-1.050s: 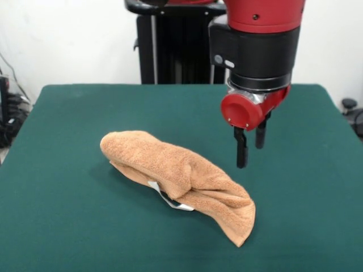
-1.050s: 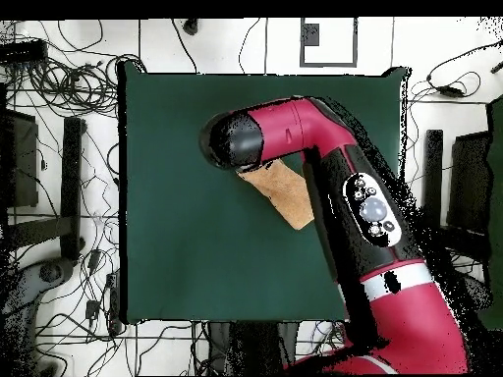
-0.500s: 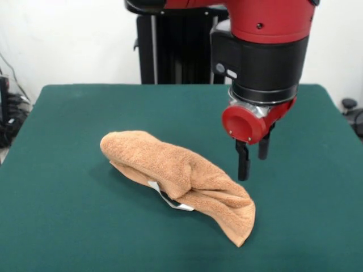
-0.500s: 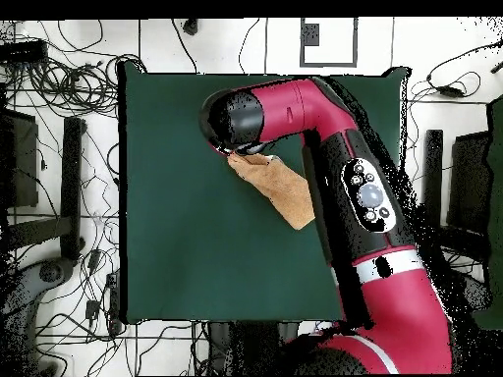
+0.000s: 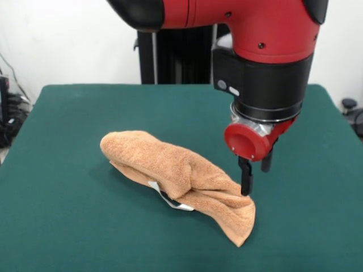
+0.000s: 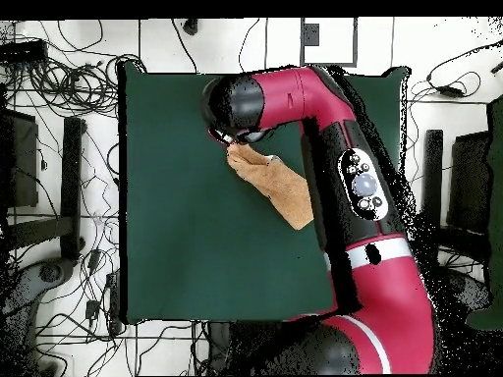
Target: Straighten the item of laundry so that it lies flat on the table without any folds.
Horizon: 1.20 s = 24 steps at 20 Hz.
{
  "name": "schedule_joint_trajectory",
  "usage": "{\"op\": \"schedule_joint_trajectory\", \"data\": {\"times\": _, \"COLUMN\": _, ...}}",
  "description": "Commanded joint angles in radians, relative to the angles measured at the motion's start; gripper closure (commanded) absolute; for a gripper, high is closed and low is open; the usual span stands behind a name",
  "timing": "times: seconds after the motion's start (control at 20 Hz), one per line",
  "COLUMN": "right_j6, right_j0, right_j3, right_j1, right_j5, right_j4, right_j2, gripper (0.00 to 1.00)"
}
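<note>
From above, the arm [image 6: 339,177] hides the gripper and one end of the towel [image 6: 280,187], whose tucked-under white tag [image 5: 170,199] perhaps shows only partly.

Orange-tan towel [image 5: 181,175] with white tag [image 5: 170,199], dark green table [image 5: 68,226], red-and-black arm [image 5: 266,56].

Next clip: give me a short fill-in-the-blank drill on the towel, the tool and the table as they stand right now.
1. The towel lies ____ in a long roll, not flat.
2. The table is covered in dark ____ cloth.
3. The tool hangs over the towel's ____ end in the front view.
4. The small white tag peeks out from ____ the towel's near edge.

Missing words: bunched; green; right; under
</note>
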Motion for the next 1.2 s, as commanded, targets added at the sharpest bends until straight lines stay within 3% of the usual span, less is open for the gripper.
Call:
{"op": "schedule_joint_trajectory", "data": {"times": 0.05, "right_j6": -0.350, "right_j0": 0.044, "right_j3": -0.120, "right_j1": 0.048, "right_j5": 0.140, "right_j4": -0.019, "right_j2": 0.058, "gripper": 0.00}}
{"op": "schedule_joint_trajectory", "data": {"times": 0.55, "right_j6": -0.389, "right_j0": 0.069, "right_j3": -0.270, "right_j1": 0.097, "right_j5": 0.234, "right_j4": -0.002, "right_j2": 0.071, "gripper": 0.00}}
{"op": "schedule_joint_trajectory", "data": {"times": 0.6, "right_j6": -0.360, "right_j0": 0.054, "right_j3": -0.187, "right_j1": 0.070, "right_j5": 0.177, "right_j4": 0.009, "right_j2": 0.063, "gripper": 0.00}}
{"op": "schedule_joint_trajectory", "data": {"times": 1.2, "right_j6": -0.362, "right_j0": 0.064, "right_j3": -0.218, "right_j1": 0.094, "right_j5": 0.159, "right_j4": 0.004, "right_j2": 0.056, "gripper": 0.00}}
